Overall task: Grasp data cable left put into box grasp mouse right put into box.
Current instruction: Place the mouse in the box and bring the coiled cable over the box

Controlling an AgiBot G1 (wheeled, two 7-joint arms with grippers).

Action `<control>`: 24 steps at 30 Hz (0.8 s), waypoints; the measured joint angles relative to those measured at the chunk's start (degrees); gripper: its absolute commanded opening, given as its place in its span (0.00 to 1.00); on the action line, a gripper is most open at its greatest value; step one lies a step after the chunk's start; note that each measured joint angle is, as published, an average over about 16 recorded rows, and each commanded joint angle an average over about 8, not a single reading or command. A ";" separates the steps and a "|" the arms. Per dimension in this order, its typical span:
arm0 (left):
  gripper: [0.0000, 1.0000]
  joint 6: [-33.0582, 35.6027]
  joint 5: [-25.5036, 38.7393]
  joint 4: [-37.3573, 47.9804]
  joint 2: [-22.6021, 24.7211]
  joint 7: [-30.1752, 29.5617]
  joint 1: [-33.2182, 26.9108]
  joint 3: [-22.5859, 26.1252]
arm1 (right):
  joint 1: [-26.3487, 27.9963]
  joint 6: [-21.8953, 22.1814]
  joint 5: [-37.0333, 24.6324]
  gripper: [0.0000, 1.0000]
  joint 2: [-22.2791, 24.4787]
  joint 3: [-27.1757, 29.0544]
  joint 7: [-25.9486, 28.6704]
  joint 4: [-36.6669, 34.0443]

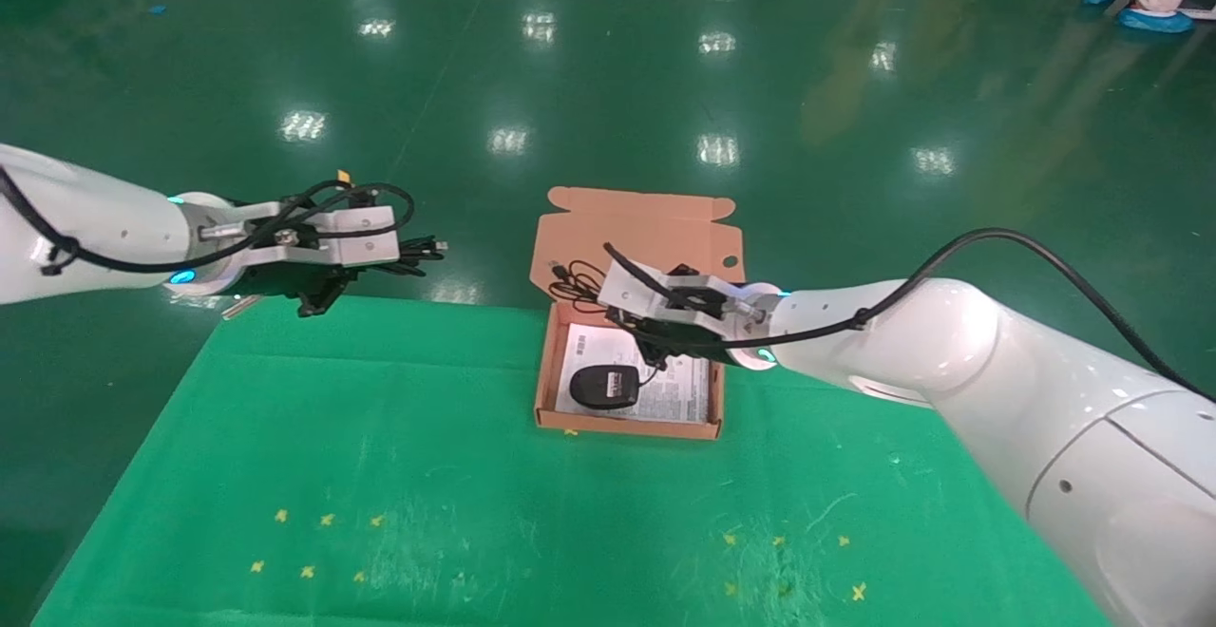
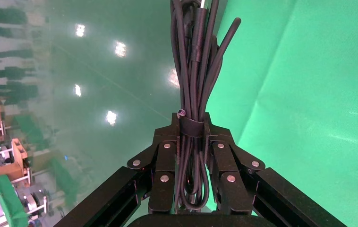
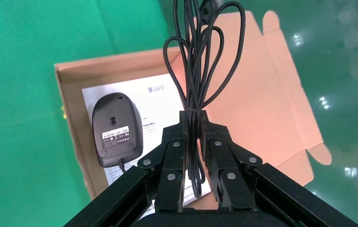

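Dangling above the flat orange-brown cardboard box [image 1: 546, 370], right end effector [image 3: 192, 124] pinches the upturned glossy black mouse's [image 3: 116, 128] cord; snag likely. Left end effector [image 2: 192, 127], clenching thick black cable bundle [image 2: 195, 61], waits left of box.

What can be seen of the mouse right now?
The mouse is small, oval, black plastic, lying underside up in the box on the white leaflet, its label showing. Its thin black cord runs from one end up to the right tool, which is shut on the looped bundle above the box. The scroll wheel is hidden.
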 measured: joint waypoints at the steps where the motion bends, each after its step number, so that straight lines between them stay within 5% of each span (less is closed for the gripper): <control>1: 0.00 0.00 0.00 0.00 0.00 0.00 0.00 0.00 | 0.00 0.12 0.03 0.68 0.03 -0.24 0.05 0.08; 4: 0.00 0.00 -0.03 -0.03 0.02 0.02 0.03 0.00 | -0.01 0.42 0.11 1.00 0.22 -0.79 0.11 0.53; 14: 0.00 -1.72 -1.16 0.88 1.63 1.87 0.93 0.34 | 0.07 0.59 0.12 1.00 2.12 -1.62 0.97 2.98; 24: 0.00 -10.53 -5.54 9.18 9.07 11.57 3.15 1.45 | 1.89 0.27 -1.54 1.00 9.90 -2.68 4.13 8.47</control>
